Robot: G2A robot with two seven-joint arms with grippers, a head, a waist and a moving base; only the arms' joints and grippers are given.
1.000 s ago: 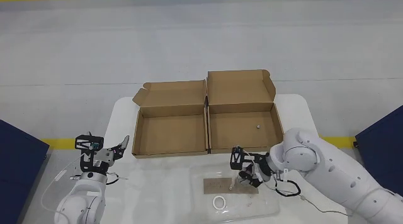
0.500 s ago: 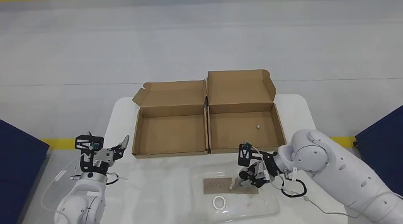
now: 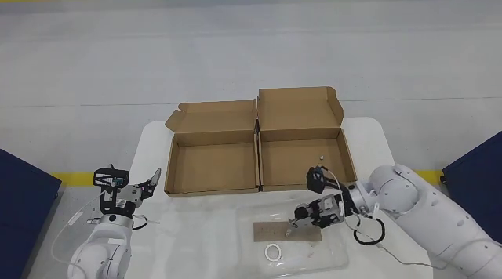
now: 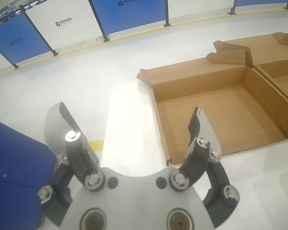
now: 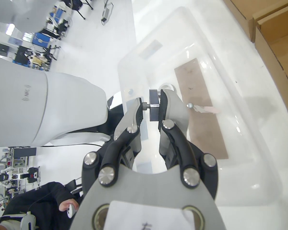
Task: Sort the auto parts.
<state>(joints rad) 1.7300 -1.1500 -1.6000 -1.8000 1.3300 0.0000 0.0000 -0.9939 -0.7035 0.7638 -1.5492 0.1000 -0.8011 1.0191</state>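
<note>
My right gripper is shut on a small black block with a metal stud, held just above the clear plastic tray. In the top view this gripper hangs over the brown card that lies in the tray. A screw rests on the card, and a white ring lies in the tray beside it. One small part sits in the right cardboard box. My left gripper stands open with nothing in it, near the left box's front corner.
Both boxes stand open side by side at the back of the white table, lids folded back. The left box holds nothing. The left gripper is at the table's left edge. A blue panel stands beside that edge.
The right arm has drawn back to the right and its wrist has turned, still over the tray. The left arm has not moved.
</note>
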